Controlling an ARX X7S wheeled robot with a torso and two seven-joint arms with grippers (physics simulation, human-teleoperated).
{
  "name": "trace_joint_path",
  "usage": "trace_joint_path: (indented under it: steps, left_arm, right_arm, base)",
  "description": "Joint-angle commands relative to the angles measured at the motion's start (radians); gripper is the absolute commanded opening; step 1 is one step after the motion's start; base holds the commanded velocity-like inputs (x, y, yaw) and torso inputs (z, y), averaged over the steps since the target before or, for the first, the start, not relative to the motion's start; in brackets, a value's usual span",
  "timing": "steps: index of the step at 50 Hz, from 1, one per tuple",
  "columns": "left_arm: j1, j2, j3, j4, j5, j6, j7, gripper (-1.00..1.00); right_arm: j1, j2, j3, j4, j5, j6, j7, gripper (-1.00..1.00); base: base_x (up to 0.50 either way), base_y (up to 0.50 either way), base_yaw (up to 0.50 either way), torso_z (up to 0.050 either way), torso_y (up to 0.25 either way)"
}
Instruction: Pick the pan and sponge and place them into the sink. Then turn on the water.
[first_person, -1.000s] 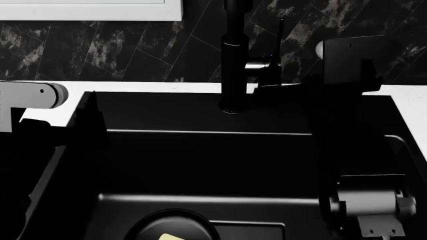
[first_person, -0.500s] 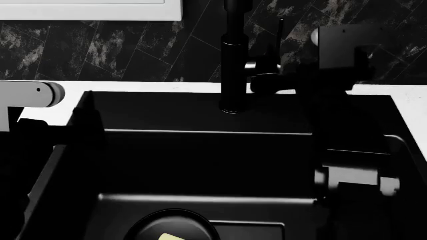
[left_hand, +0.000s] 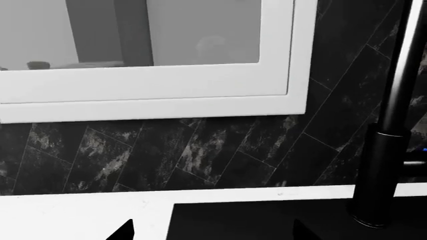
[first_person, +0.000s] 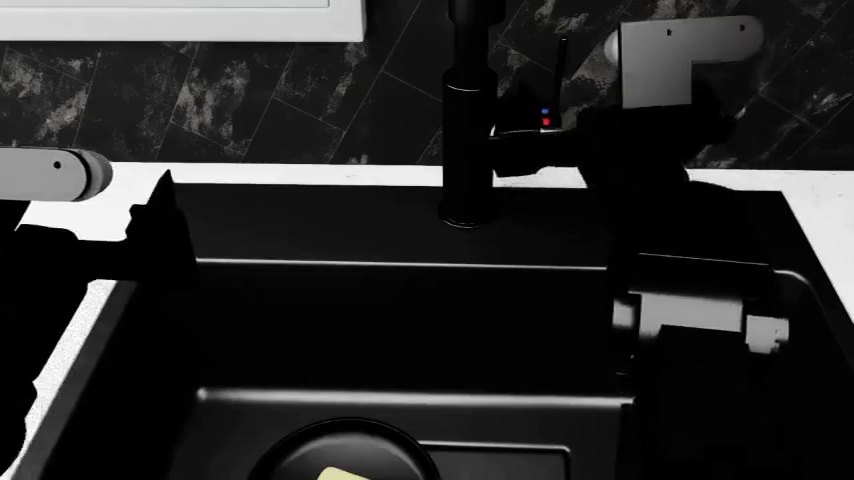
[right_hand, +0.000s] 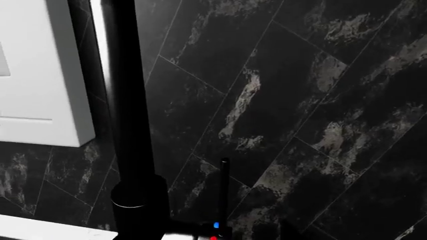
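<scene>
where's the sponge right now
In the head view the sponge lies in the pan, on the sink floor, at the bottom edge left of centre.

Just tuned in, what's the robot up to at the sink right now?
The pan lies on the floor of the sink with the sponge in its bowl, so the placing part looks done. The right gripper is up at the faucet, at the small side lever with the red and blue marks; whether it grips it cannot be told. No water shows. The left gripper hangs over the sink's left rim, holding nothing visible.
</scene>
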Motion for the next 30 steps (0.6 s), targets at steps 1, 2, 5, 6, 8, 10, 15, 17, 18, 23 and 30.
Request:
trace_joint_path:
  steps: [1,2,5,6,8,10,15,17,18,23,30]
  left_arm:
    - [-0.032,-0.026,0.000,0.044,-0.020,-0.037,-0.001,1.00]
    - [-0.030,-0.034,-0.003,0.052,-0.024,-0.040,-0.001,1.00]
    - [-0.028,-0.043,0.015,0.061,-0.009,-0.039,0.006,1.00]
    - [-0.026,-0.042,0.012,0.058,-0.013,-0.039,0.006,1.00]
    - [-0.026,-0.044,0.029,0.060,0.004,-0.031,0.013,1.00]
    - [-0.027,-0.037,0.028,0.053,0.009,-0.022,0.011,1.00]
    - [-0.022,-0.045,0.021,0.059,0.005,-0.015,0.015,1.00]
    - [-0.022,-0.048,0.022,0.057,0.007,-0.015,0.017,1.00]
    - [-0.021,-0.051,0.020,0.062,0.004,-0.016,0.017,1.00]
    - [-0.033,-0.049,0.021,0.065,0.002,-0.025,0.010,1.00]
    - [-0.031,-0.044,0.017,0.064,-0.003,-0.020,0.008,1.00]
  right_arm:
    - [0.025,-0.012,0.074,0.005,-0.068,0.033,0.000,1.00]
    - [0.025,-0.013,0.078,0.005,-0.070,0.033,-0.001,1.00]
    - [0.023,-0.015,0.084,0.005,-0.077,0.034,-0.001,1.00]
    - [0.023,-0.016,0.085,0.005,-0.079,0.035,-0.002,1.00]
    - [0.023,-0.017,0.087,0.005,-0.083,0.036,-0.001,1.00]
    - [0.022,-0.018,0.089,0.005,-0.086,0.034,0.002,1.00]
    - [0.030,-0.020,0.093,0.005,-0.091,0.023,0.011,1.00]
    - [0.032,-0.020,0.095,0.005,-0.092,0.019,0.015,1.00]
    - [0.034,-0.019,0.097,0.005,-0.091,0.021,0.016,1.00]
    - [0.042,-0.024,0.094,0.005,-0.094,0.027,0.010,1.00]
    - [0.056,-0.026,0.094,0.005,-0.095,0.025,0.002,1.00]
  base:
    - [0.00,0.00,0.00,0.000,0.000]
    - [0.00,0.00,0.00,0.000,0.000]
    - [0.00,0.00,0.00,0.000,0.000]
    - [0.00,0.00,0.00,0.000,0.000]
    - [0.00,0.00,0.00,0.000,0.000]
    - [0.00,0.00,0.00,0.000,-0.044]
    - [0.00,0.00,0.00,0.002,-0.158]
    - [0.00,0.00,0.00,0.005,-0.203]
    - [0.00,0.00,0.00,0.006,-0.230]
    - [0.00,0.00,0.00,0.006,-0.243]
    - [0.00,0.00,0.00,0.005,-0.214]
